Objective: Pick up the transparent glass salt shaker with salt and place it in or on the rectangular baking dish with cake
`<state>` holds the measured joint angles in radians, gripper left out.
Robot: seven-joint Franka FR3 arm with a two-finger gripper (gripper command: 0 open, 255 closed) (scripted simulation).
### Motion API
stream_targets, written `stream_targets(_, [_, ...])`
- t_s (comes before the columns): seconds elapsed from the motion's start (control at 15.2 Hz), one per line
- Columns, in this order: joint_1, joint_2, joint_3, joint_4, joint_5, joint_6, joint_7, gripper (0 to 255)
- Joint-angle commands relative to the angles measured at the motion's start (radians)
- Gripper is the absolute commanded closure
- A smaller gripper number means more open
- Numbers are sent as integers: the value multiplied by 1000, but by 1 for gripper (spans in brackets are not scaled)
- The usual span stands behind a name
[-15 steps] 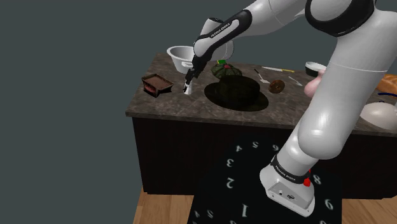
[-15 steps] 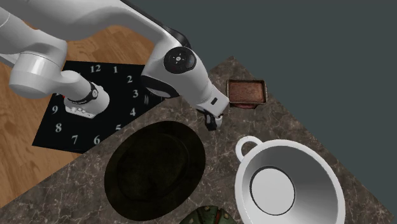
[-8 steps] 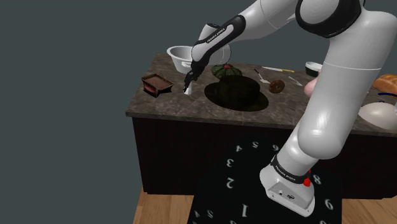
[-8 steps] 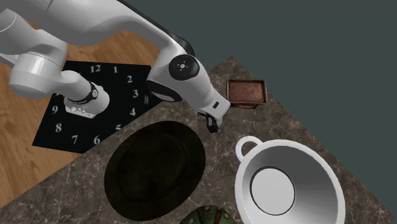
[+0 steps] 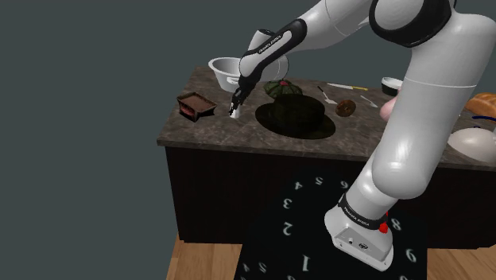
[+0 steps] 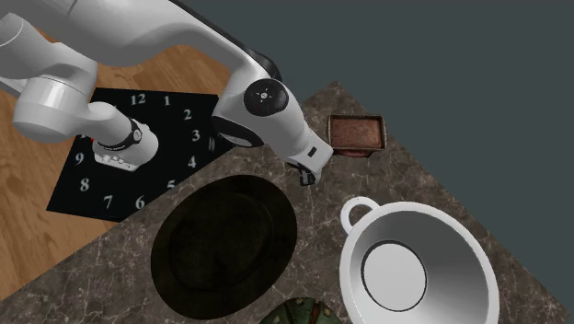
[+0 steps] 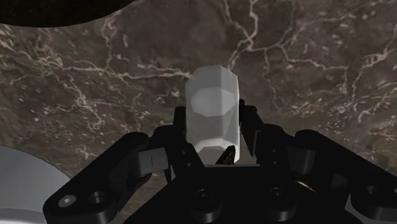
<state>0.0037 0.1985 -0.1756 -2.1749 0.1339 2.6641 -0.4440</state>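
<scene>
The gripper is closed on the shaker: a pale grey, faceted little body stands upright between the two black fingers, which press it on both sides. Under it lies the dark, veined stone of the desk. I cannot tell whether the shaker's base touches the stone or hangs just above it.

From the shoulder view the gripper points down over the desk with the shaker showing as a small pale spot at its tip. The dish, rectangular, dark-rimmed and with brown cake inside, sits near the gripper toward the shoulder view's left, apart from it. A white bowl with a handle stands beyond the gripper, and a wide-brimmed black hat lies just beside it toward the shoulder view's right.

In the second exterior view the gripper hangs between the dish, the hat and the bowl, touching none of them. The white arm reaches in from the stand, which rests on a black rug printed with clock numbers.
</scene>
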Motion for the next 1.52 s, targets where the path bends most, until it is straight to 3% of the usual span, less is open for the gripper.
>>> stream_targets(0.0, [0, 0, 0, 0, 0, 0, 0, 255])
stream_targets(0.33, [0, 0, 0, -1, 0, 0, 0, 255])
stream_targets(1.45, [10, -130, -16, 83, -66, -210, 52, 255])
